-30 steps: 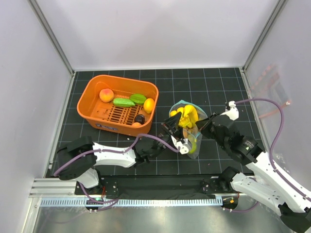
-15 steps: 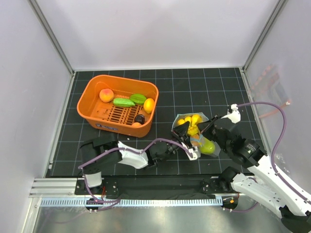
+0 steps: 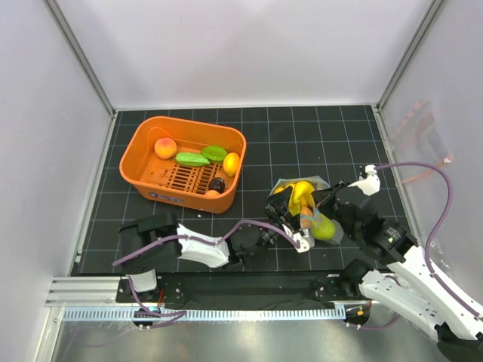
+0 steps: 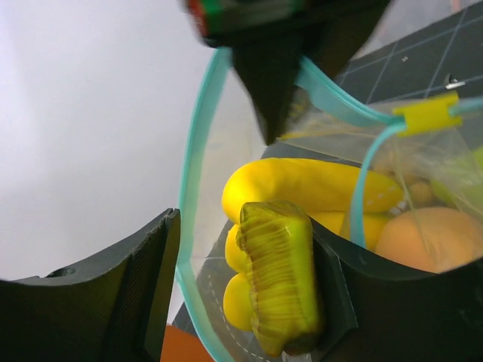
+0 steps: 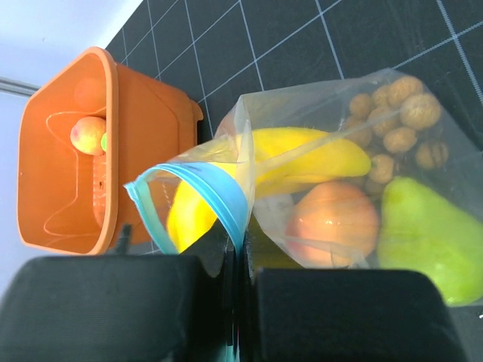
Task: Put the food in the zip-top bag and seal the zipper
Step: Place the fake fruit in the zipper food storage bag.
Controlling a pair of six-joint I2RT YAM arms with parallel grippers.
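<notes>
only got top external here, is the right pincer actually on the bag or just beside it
Observer: The right wrist view shows the right pincer shut on the teal zipper at the mouth of the zip-top bag.
Operator: is the left one gripping anything
Observer: No. In the left wrist view the left pincer is open. A yellow-green ridged piece rests against one side of it, with a gap on the other.
Operator: anything in the bag i cant make out
Observer: Yes, a cluster of brown balls lies in it, past the peach.
</notes>
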